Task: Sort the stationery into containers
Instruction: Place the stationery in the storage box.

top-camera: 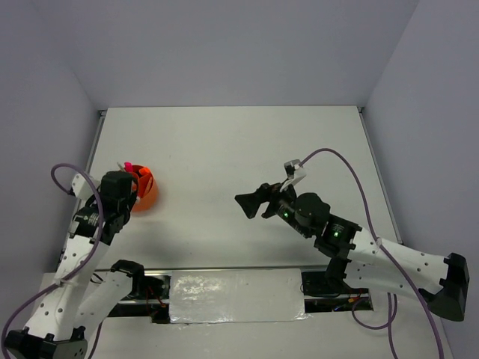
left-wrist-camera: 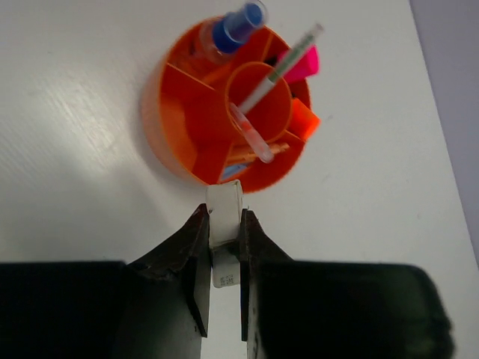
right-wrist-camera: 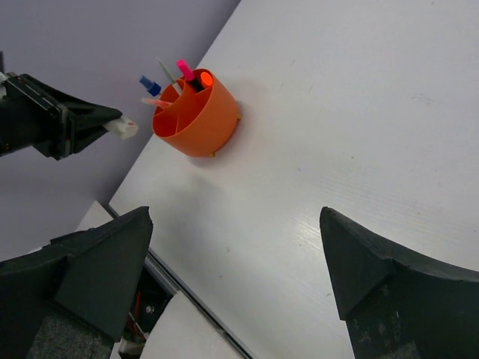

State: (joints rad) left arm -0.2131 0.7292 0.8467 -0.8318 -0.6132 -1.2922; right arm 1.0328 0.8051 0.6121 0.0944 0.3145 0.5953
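On the left, the left gripper (left-wrist-camera: 223,218) is clamped on a white block (left-wrist-camera: 224,209), holding it just beside the near rim of the orange tub (left-wrist-camera: 155,112), not inside it. The tub stands upright on the table (top-camera: 224,149) near its left edge. A blue marker (left-wrist-camera: 236,26) stands in a far compartment, a thin pen (left-wrist-camera: 278,69) leans in the centre cup, and pink (left-wrist-camera: 303,63) and orange (left-wrist-camera: 303,120) highlighter caps poke out on the right side. Over to the right, well apart from the tub, the right gripper (top-camera: 253,203) hangs above bare table with its jaws spread wide, holding nothing.
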